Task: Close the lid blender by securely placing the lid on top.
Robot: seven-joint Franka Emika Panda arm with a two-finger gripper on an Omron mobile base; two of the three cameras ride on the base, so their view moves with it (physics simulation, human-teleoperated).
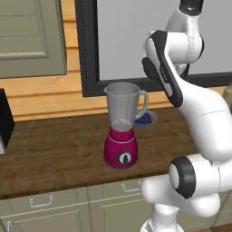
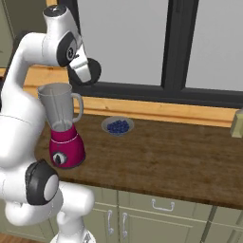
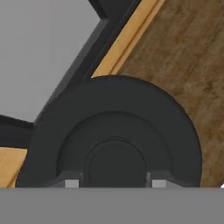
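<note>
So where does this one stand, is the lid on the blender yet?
Not yet. Done: the lid is off the counter, gripped by its centre knob between the gripper fingertips, and raised above and behind the blender. Left: bring it over the jar, whose mouth is open, lower it and seat it.

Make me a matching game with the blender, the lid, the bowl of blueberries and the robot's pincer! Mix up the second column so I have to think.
Things:
1. blender
2. lid
3. bowl of blueberries
4. pincer

Clues:
A. sits on the wooden counter behind the blender, by the window
B. dark round cap, held up in the air
C. magenta base, clear jar with an open top
D. two small tips closed on the knob of the cap

Pairs: 1-C, 2-B, 3-A, 4-D
</note>
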